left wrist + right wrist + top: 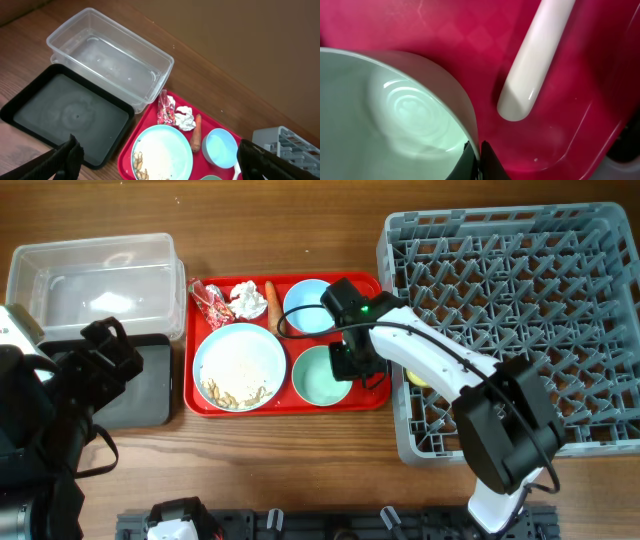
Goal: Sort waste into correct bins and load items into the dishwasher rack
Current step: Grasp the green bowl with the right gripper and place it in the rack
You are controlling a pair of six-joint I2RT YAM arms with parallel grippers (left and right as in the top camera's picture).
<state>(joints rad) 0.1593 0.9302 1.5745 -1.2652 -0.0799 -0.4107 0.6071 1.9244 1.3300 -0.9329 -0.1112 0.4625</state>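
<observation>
Right fingers (490,164) are pinching the rim of the pale green bowl (395,115), one pad inside and one outside, nearly closed on it. The right gripper (345,366) is sitting at that bowl's right edge. The left gripper (159,147) is hanging with its fingers spread wide and holding nothing, above the far edge of the black tray (70,115).

Surface: brown wooden table (300,450), with a plain tan surface showing beyond it.

Containers, left to right:
- Clear tub (95,275) is standing at the far left, nothing inside. The black tray is lying just in front of it, bare too, partly under the left arm.
- Red serving tray (290,405) is lying in the middle. It is carrying the pale blue plate (238,360) with rice-like scraps (232,392) along its near side, the light blue bowl (303,307), and the pale green bowl beside the plate. The red wrapper (212,302), tissue (248,298) and carrot (271,305) are lying in a row along the tray's far edge.
- White spoon (535,65) is lying on the red tray just beside the green bowl, apart from it.
- Grey rack (520,290) is standing at the right. A small yellow cup (418,377) is showing at its left edge, mostly hidden under the right arm.

Count: two bins, one rack, one red tray, one plate, two bowls, one spoon, one carrot, one tissue, one wrapper.
</observation>
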